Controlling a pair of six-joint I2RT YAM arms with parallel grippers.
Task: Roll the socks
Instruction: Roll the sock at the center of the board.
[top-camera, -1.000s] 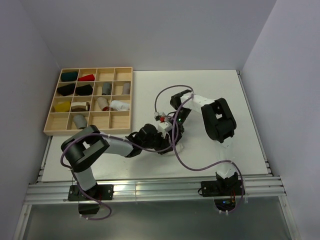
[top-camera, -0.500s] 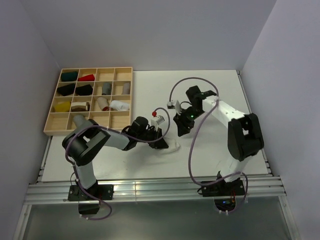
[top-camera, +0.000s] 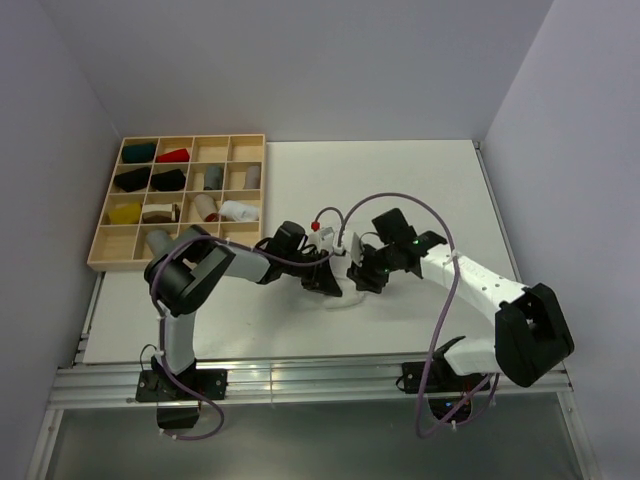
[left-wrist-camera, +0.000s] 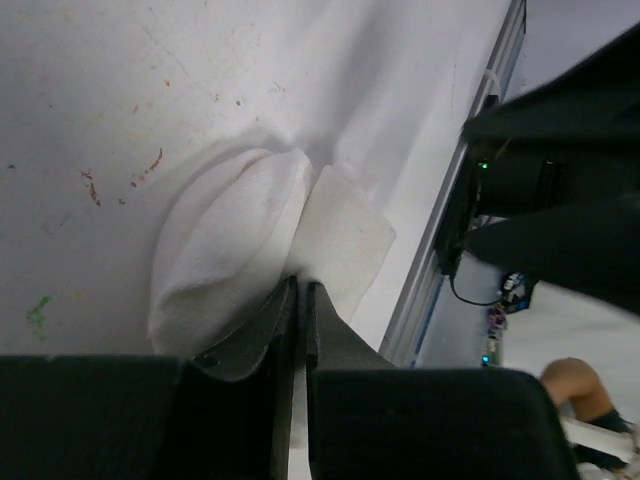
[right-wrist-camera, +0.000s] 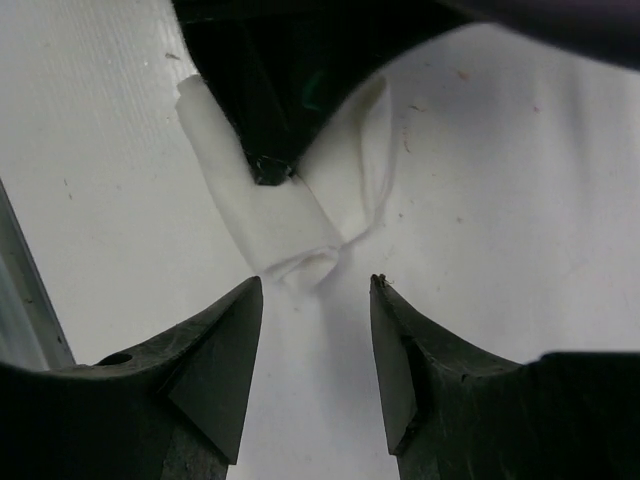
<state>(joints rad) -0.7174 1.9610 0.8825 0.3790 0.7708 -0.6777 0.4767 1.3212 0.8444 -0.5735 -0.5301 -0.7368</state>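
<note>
A white sock (left-wrist-camera: 230, 240) lies bunched and partly rolled on the white table (top-camera: 420, 190), near its middle. My left gripper (left-wrist-camera: 301, 283) is shut, its tips pinching a fold of this sock (top-camera: 345, 293). Seen from the right wrist, the sock (right-wrist-camera: 280, 225) forms a short roll with a loose flap behind it, and the left gripper's dark tip (right-wrist-camera: 270, 165) presses on its top. My right gripper (right-wrist-camera: 316, 285) stands open just short of the roll's near end, with nothing between its fingers. From above, the left gripper (top-camera: 320, 278) and the right gripper (top-camera: 362, 274) face each other across the sock.
A wooden compartment tray (top-camera: 175, 265) stands at the table's back left, holding several small cloth bundles in red, yellow, green, black, grey and white. Cables (top-camera: 400, 205) loop over both arms. The table's metal front rail (top-camera: 300, 380) runs below the arms.
The right arm has moved up a little, keeping its gripper close to the sock and opening wider. The left gripper stays pinched on the sock while it has turned.
</note>
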